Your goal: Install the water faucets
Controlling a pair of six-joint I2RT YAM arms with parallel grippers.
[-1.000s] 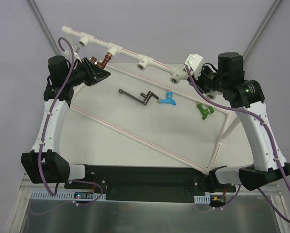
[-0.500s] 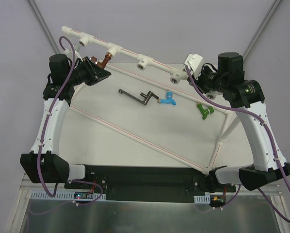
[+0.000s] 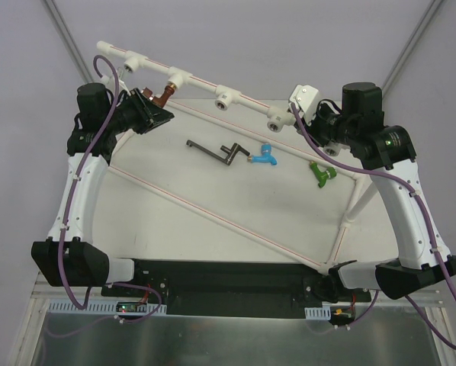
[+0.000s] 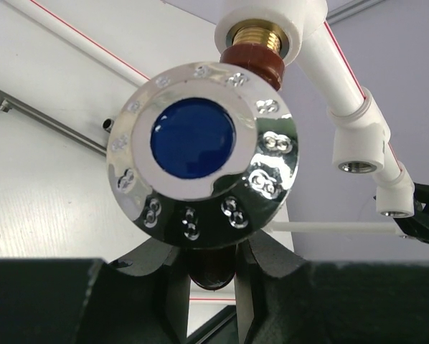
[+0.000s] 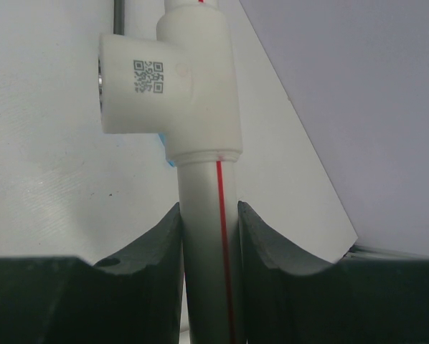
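step: likely screwing red-brown faucet (image 4: 200,143) into socket (image 4: 286,18) just ahead | left gripper (image 4: 211,258) clamps it — right gripper (image 5: 209,229) clamps pipe frame (image 5: 200,107) | next: twist tight

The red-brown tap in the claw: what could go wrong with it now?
1. The red-brown tap sits at the white socket with brass thread showing. If it is tilted, it may screw in crooked and jam.
2. The left claw pinches only the tap's lower end, so it could slip while turning.
3. The right claw grips the white pipe. If that grip slides, the pipe might twist.
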